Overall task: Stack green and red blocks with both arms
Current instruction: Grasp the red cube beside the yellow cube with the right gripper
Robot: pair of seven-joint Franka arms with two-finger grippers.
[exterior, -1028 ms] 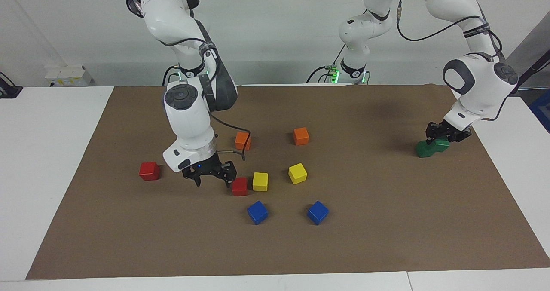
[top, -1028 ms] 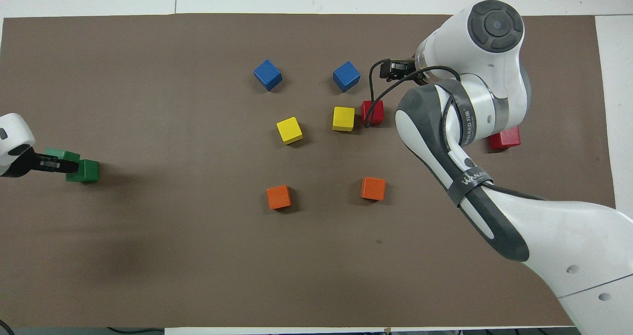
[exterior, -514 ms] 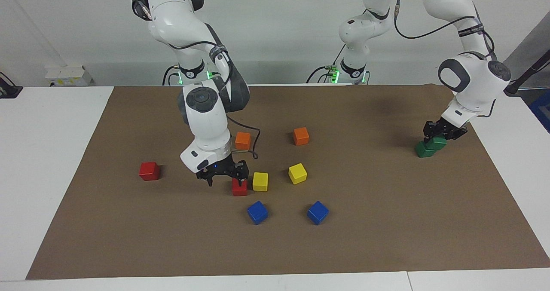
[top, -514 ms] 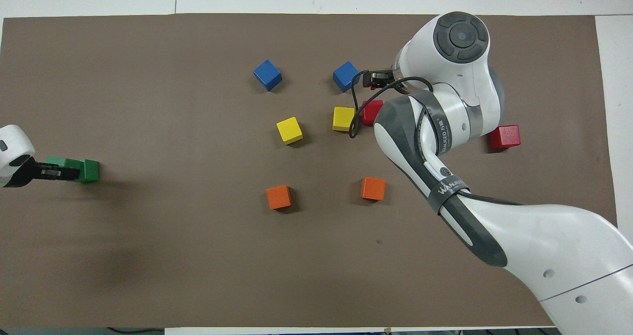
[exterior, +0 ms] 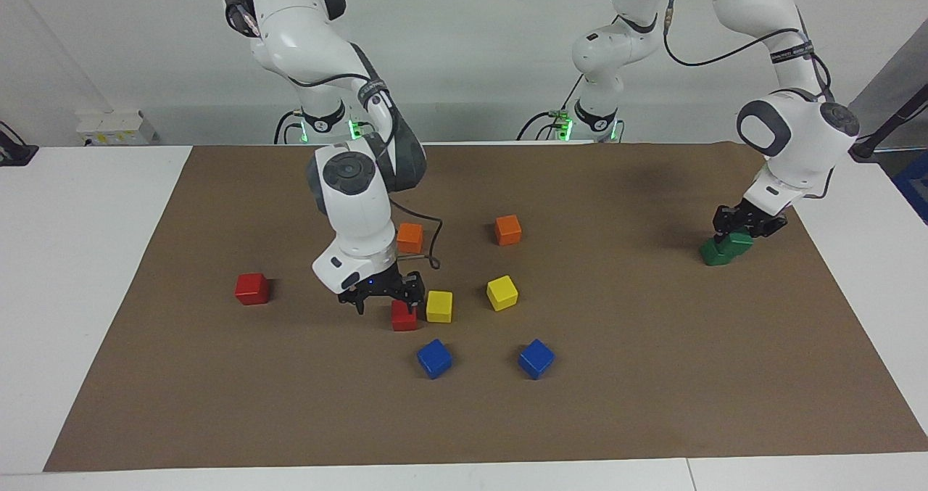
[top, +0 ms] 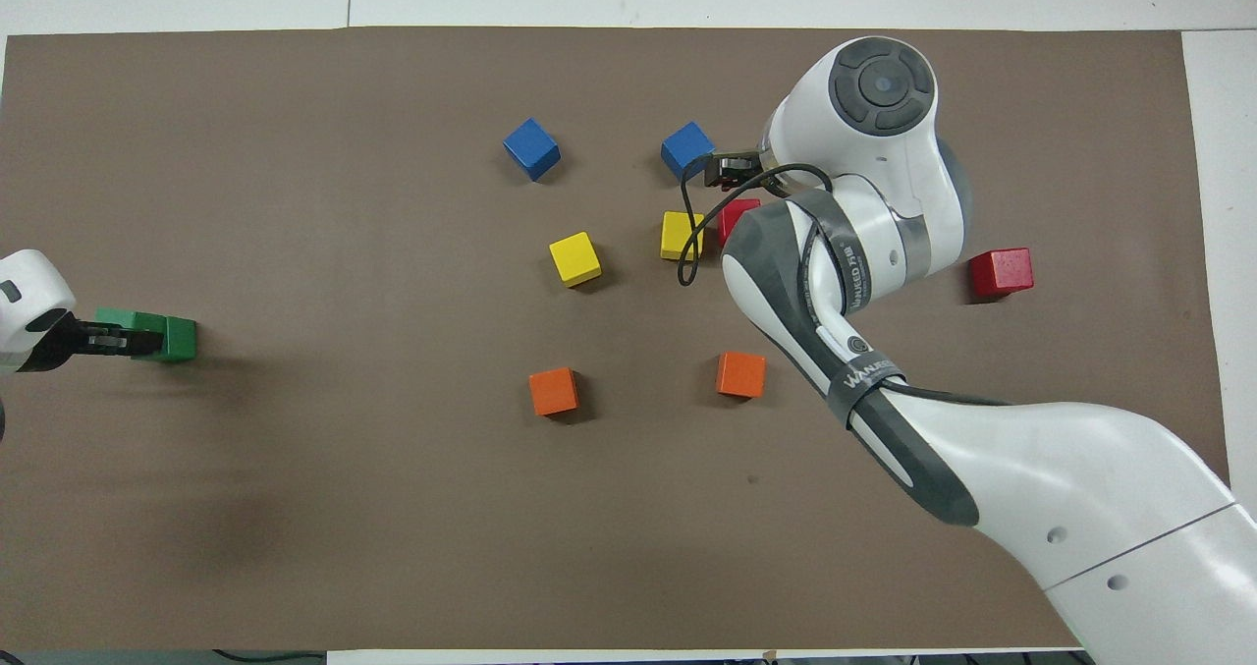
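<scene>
Left tool [exterior: 741,224] grips a green block [exterior: 738,242] atop another [exterior: 714,254]. Right tool [exterior: 383,299], splayed, hovers over a red block [exterior: 403,317].

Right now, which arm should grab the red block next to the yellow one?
The right. Its gripper is already right over that red block, while the left gripper is at the green blocks.

Right pincer [exterior: 382,300] hangs low, fingers spread; left pincer [exterior: 739,225] low too (gripping a green block).
</scene>
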